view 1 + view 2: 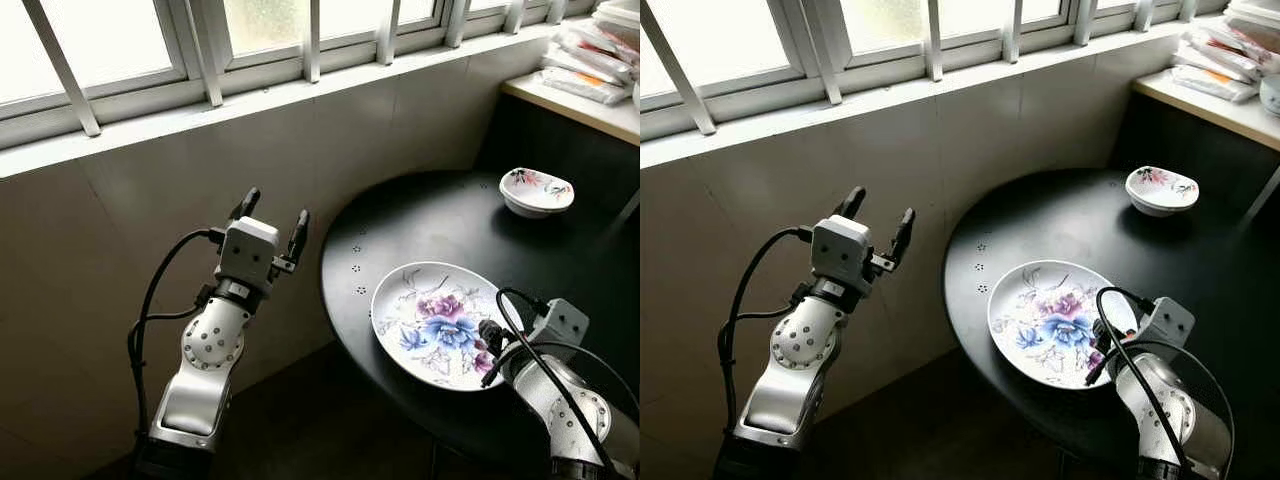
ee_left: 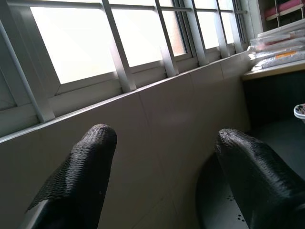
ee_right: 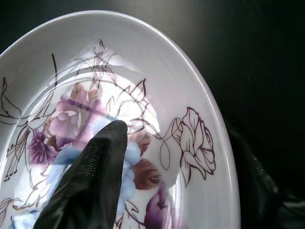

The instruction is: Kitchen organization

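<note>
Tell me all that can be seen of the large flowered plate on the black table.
The plate is round, white and glossy, like glazed ceramic, shallow with a raised rim. Purple, pink and blue flowers with thin dark outlines cover its inside. It holds nothing. It sits near the edge of the round black table, its near side seeming slightly lifted. The right gripper straddles its near rim: one of the fingers lies on the painted inside, the other sits outside the rim.

Plate [image 3: 157, 71] rim partly beneath right pincer [image 3: 190, 191], far finger shadowed.
</note>
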Robot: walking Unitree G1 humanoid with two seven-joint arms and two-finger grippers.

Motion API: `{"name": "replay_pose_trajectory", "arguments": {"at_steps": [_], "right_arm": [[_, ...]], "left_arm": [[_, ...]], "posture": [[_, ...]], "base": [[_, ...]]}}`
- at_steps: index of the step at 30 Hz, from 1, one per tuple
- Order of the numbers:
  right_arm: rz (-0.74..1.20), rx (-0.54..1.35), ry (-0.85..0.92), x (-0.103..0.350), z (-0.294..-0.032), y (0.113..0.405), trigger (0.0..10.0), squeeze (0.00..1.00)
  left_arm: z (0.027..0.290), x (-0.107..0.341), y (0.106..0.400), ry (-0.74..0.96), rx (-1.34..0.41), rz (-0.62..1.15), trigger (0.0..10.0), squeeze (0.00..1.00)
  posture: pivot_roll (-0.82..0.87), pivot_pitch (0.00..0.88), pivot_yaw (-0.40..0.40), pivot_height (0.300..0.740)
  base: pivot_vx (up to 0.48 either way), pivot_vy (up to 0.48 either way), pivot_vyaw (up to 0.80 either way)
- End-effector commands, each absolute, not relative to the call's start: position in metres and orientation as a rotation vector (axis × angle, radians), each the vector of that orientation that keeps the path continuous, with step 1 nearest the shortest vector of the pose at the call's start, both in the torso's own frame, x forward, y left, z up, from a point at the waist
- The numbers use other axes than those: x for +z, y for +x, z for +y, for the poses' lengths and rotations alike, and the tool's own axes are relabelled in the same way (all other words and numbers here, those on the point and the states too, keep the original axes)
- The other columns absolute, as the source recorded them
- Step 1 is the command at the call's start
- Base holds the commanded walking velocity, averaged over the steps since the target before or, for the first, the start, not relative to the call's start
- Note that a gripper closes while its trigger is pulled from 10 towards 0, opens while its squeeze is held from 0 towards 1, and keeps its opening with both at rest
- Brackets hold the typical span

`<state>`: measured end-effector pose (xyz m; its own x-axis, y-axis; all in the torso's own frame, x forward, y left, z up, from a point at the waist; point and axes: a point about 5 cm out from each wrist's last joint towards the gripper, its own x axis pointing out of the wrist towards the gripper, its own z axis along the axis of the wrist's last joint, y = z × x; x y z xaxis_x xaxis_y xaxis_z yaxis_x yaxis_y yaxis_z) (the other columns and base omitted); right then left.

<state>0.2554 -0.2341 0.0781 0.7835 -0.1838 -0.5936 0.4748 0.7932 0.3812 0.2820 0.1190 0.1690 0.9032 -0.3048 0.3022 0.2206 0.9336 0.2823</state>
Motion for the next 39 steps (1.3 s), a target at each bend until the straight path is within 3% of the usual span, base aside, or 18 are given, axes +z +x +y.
{"name": "replay_pose_trajectory", "arguments": {"at_steps": [1, 5, 6, 7, 8, 9, 25, 39], "right_arm": [[0.583, -0.376, 0.532, 0.078, -0.236, 0.255, 10.0, 0.00], [0.591, -0.361, 0.540, 0.076, -0.236, 0.255, 10.0, 0.00], [0.585, -0.357, 0.553, 0.076, -0.235, 0.255, 7.2, 0.00], [0.567, -0.356, 0.572, 0.076, -0.235, 0.255, 3.4, 0.00], [0.553, -0.356, 0.587, 0.077, -0.236, 0.256, 0.4, 0.00], [0.544, -0.356, 0.592, 0.077, -0.236, 0.256, 0.0, 0.00], [0.462, -0.419, 0.584, 0.088, -0.241, 0.259, 0.0, 0.00], [0.148, -0.347, 0.718, 0.128, -0.243, 0.272, 0.0, 0.00]], "left_arm": [[0.119, 0.169, 0.283, 0.261, -0.271, -0.342, 10.0, 0.00], [0.119, 0.169, 0.284, 0.261, -0.273, -0.343, 10.0, 0.00], [0.119, 0.169, 0.284, 0.262, -0.271, -0.343, 10.0, 0.00], [0.119, 0.169, 0.284, 0.263, -0.269, -0.343, 10.0, 0.00], [0.119, 0.169, 0.284, 0.264, -0.268, -0.343, 10.0, 0.00], [0.119, 0.169, 0.284, 0.264, -0.267, -0.343, 10.0, 0.00], [0.119, 0.169, 0.286, 0.275, -0.264, -0.345, 10.0, 0.00], [0.121, 0.168, 0.287, 0.284, -0.250, -0.344, 10.0, 0.00]], "posture": [[-0.02, 0.000, -0.011, 0.740], [-0.03, 0.000, -0.010, 0.740], [-0.03, 0.000, -0.010, 0.740], [-0.03, 0.000, -0.010, 0.740], [-0.03, 0.000, -0.010, 0.740], [-0.03, 0.000, -0.010, 0.740], [-0.02, 0.000, -0.006, 0.740], [-0.02, 0.000, -0.010, 0.740]], "base": [[0.000, 0.000, 0.00], [0.000, 0.000, 0.00], [0.000, 0.000, 0.00], [0.000, 0.000, 0.00], [0.000, 0.000, 0.00], [0.000, 0.000, 0.00], [0.000, 0.000, 0.00], [0.000, 0.000, 0.00]]}}
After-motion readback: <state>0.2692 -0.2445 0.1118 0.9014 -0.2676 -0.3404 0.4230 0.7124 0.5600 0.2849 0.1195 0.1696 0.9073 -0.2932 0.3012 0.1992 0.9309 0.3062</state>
